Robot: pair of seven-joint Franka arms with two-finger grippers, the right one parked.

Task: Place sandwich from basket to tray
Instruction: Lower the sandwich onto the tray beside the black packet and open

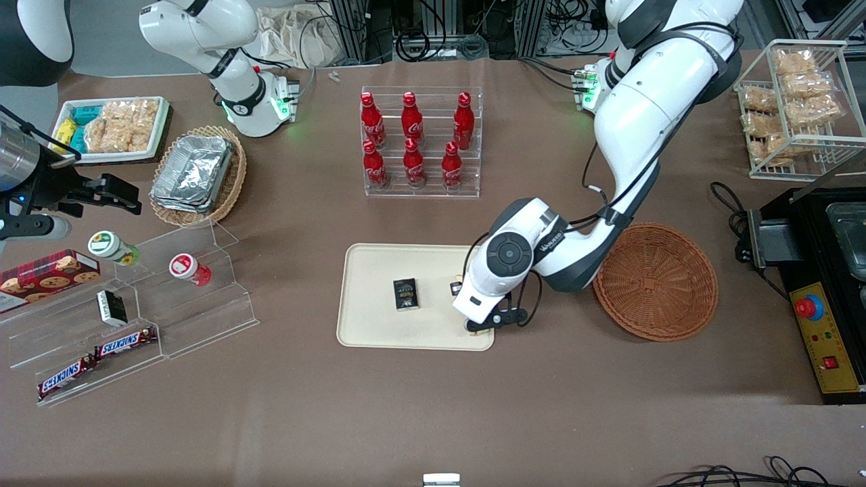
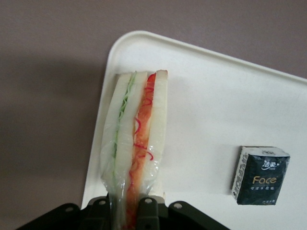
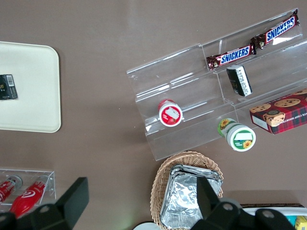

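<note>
- Over the corner of the tray (image 1: pixel 379 325) nearest the basket (image 1: pixel 657 281) and the front camera, my gripper (image 1: pixel 482 326) hangs low, with the sandwich (image 2: pixel 135 139) clamped between its fingers.
- The sandwich is in my grasp, out of the basket and above the tray's corner; I cannot tell whether its lower edge touches the tray surface yet or hangs just clear of it.
- In my wrist view its long axis runs straight out from the fingers, with the red and green filling edge facing the camera, and it lies close along the tray's short rim.
- My fingers (image 2: pixel 147 211) are closed narrow on the wrapped end of the wedge, pinching the bread slices together through the clear film.
- The basket sits beside the tray toward my arm's end of the table, with nothing visible in it.
- A small dark tissue packet (image 2: pixel 260 175) lies on the tray, well apart from the sandwich, so it should not interfere.
- My judgement: what remains is a short drop and a release, and the sandwich so near the rim could tip off the tray.
</note>
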